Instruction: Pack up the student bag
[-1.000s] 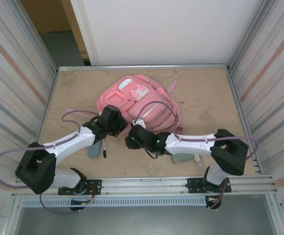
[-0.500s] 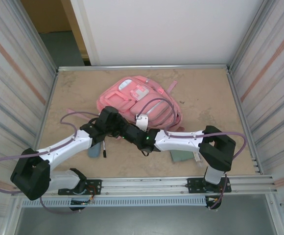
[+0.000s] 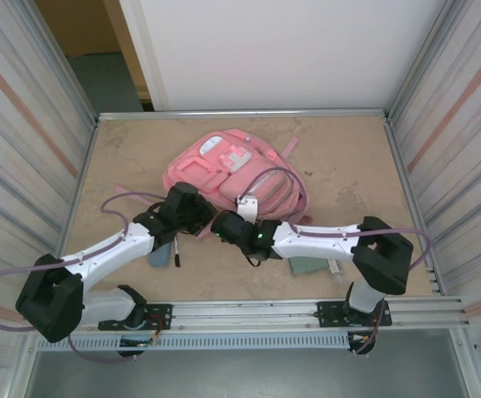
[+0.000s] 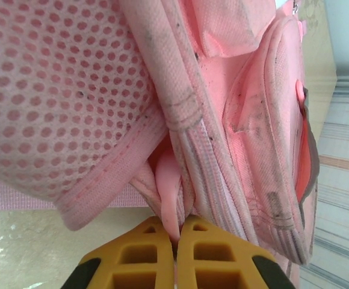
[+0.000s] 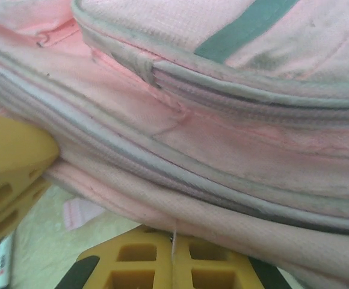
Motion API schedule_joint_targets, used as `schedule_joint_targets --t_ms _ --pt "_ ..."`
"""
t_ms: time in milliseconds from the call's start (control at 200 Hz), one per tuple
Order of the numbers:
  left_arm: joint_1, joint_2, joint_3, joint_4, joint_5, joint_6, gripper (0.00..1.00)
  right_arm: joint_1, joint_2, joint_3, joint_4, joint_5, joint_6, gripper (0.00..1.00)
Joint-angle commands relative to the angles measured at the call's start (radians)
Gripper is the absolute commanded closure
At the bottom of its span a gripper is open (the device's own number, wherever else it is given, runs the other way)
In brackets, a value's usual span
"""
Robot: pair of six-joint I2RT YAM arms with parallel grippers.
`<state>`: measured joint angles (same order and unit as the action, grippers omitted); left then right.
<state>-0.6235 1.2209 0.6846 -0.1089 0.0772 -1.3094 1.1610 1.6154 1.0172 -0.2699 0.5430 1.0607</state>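
student bag [image 3: 228,170]: flat on desk [image 3: 348,166] | left pincer [image 4: 176,235]: pinching the bag by a pink strip at its edge | right pincer [image 5: 173,248]: pressed together, against bag's lower seam

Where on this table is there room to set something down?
Bare table right of the student bag, up to the wall; also the far-left corner. Crowded front middle, where left pincer and right pincer meet the bag.

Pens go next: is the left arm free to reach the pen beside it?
Likely not yet: the left pincer grips a pink tab on the student bag; the pen lies uncovered.
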Motion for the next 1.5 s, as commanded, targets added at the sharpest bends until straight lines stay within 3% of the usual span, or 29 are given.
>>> schedule_joint_targets --t_ms 0,140,321,481,702,952,1127,1238,1383,1498 --pt "0.04 -0.021 -0.016 -0.017 -0.02 0.005 1.0 -0.051 -0.093 -0.085 -0.099 -0.1 -0.053 1.0" --pt "0.06 -0.004 -0.007 -0.019 -0.005 0.019 1.0 -0.061 -0.114 -0.057 -0.294 -0.062 -0.071 1.0" --pt "0.062 0.015 -0.002 -0.014 0.0 0.016 1.0 -0.073 -0.216 -0.096 -0.28 -0.09 -0.208 1.0" --pt "0.083 0.018 0.004 -0.033 -0.034 0.036 1.0 -0.203 -0.325 -0.192 -0.198 -0.274 -0.315 1.0" --pt "0.195 0.073 0.073 -0.098 0.012 0.178 1.0 -0.419 -0.349 -0.223 -0.196 -0.588 -0.502 1.0" --pt "0.344 0.257 0.194 -0.089 0.14 0.313 1.0 -0.426 -0.311 -0.212 -0.137 -0.831 -0.561 1.0" --pt "0.445 0.462 0.423 -0.181 0.346 0.486 1.0 -0.417 -0.197 -0.168 -0.083 -0.911 -0.527 1.0" --pt "0.439 0.449 0.423 -0.166 0.368 0.481 0.84 -0.408 -0.14 -0.132 -0.091 -0.934 -0.529 1.0" --pt "0.411 0.316 0.304 -0.181 0.3 0.466 0.58 -0.391 -0.149 -0.127 -0.136 -0.899 -0.598 0.61" --pt "0.378 0.184 0.185 -0.224 0.24 0.441 0.49 -0.402 -0.178 -0.132 -0.157 -0.887 -0.682 0.5"
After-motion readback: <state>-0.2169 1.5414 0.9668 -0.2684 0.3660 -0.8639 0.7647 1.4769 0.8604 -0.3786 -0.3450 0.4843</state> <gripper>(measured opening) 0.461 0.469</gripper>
